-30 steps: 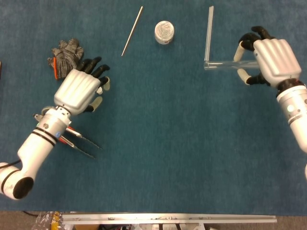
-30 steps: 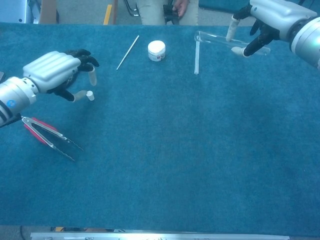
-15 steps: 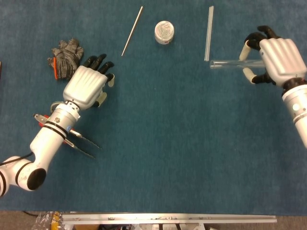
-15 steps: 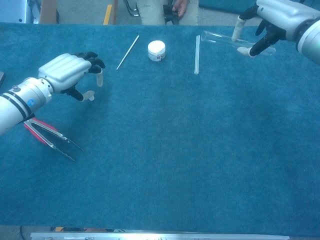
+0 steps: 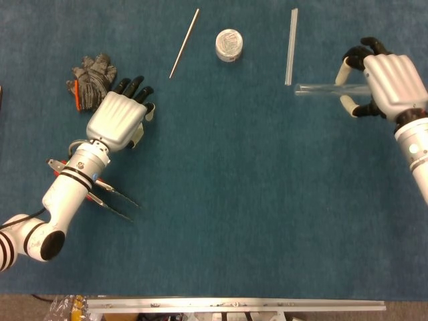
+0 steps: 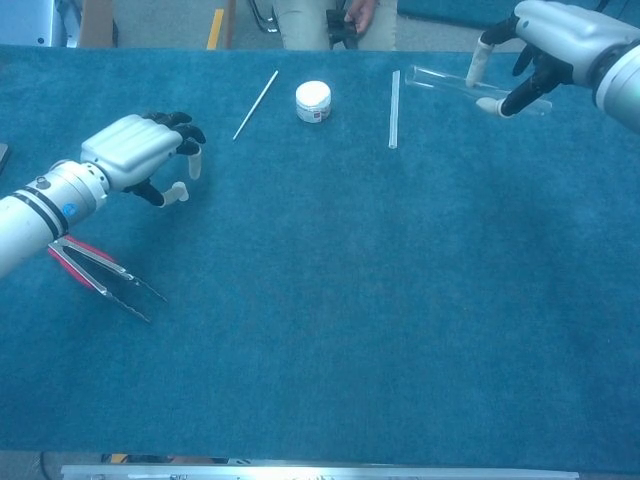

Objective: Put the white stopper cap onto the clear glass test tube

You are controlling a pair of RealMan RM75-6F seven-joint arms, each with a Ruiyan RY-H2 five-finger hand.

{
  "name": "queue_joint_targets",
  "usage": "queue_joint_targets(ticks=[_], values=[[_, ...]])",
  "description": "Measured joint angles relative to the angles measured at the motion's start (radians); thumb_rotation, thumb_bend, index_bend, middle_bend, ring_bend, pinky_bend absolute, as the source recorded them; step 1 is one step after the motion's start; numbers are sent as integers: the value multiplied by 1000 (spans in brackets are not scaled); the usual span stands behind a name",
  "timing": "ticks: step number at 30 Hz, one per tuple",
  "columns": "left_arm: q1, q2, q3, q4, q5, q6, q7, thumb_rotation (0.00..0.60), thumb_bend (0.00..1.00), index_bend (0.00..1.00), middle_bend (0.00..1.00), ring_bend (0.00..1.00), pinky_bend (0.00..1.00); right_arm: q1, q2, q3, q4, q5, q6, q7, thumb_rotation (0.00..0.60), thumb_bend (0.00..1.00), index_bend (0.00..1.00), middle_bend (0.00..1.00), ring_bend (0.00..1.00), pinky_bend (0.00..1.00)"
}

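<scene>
Right robot hand (image 5: 388, 83) w/ test tube (image 5: 321, 88)

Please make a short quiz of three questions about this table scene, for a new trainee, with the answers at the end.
1. True or false: the right hand grips the clear test tube.
2. Which thing lies nearest the left hand in the head view? A) white jar B) grey glove C) glass rod
3. Fill in: the red-handled tongs lie on the blue ____.

Key
1. True: its fingers close around the tube.
2. B: the grey glove lies just beside the hand; the white jar and glass rod lie further off.
3. cloth.
</scene>
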State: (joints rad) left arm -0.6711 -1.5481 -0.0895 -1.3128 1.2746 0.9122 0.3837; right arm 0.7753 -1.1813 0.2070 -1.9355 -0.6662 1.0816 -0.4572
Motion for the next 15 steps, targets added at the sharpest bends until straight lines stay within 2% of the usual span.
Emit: queue_joint_targets(ticks=[15], values=[[-6, -13, 10, 35, -6, -2, -9, 600, 364, 420, 157, 24, 86, 2, -4, -7, 6, 0, 1, 6, 600, 337, 597, 301, 108, 323]])
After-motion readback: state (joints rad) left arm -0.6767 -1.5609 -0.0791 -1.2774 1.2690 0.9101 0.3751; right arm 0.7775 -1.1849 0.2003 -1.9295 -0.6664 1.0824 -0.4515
